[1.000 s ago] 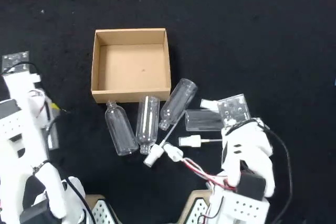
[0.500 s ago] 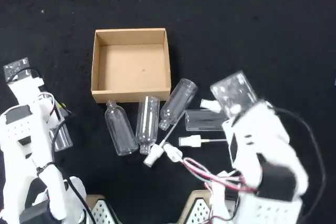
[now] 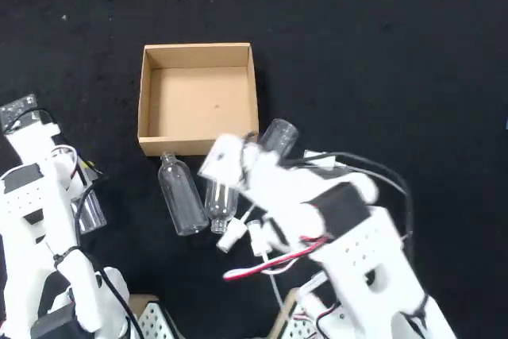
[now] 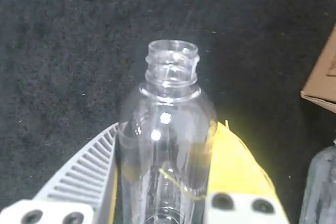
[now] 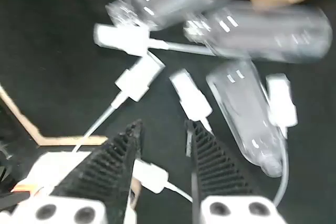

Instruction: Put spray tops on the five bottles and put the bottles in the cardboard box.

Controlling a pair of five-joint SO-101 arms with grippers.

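Note:
My left gripper (image 4: 168, 129) is shut on a clear uncapped bottle (image 4: 169, 77), held near the table's left side (image 3: 90, 210). The right arm (image 3: 317, 204) stretches over the bottle pile in front of the cardboard box (image 3: 143, 101). The right gripper (image 5: 164, 128) hangs open well above the table, with nothing between its fingers. A white spray top (image 5: 191, 98) lies just beyond its tips, another one (image 5: 137, 78) beside it. Clear bottles (image 5: 247, 108) lie around them. In the high view one bottle (image 3: 181, 194) lies free and two more (image 3: 278, 136) are partly covered by the arm.
The box is empty and open at the top. More spray tops (image 3: 234, 236) with thin tubes lie on the black cloth in front of the bottles. Red and white cables (image 3: 270, 263) trail from the right arm. Both arm bases stand at the near edge.
The right arm has swung from the right side leftward over the bottles and spray tops. The left arm with its bottle has shifted only slightly.

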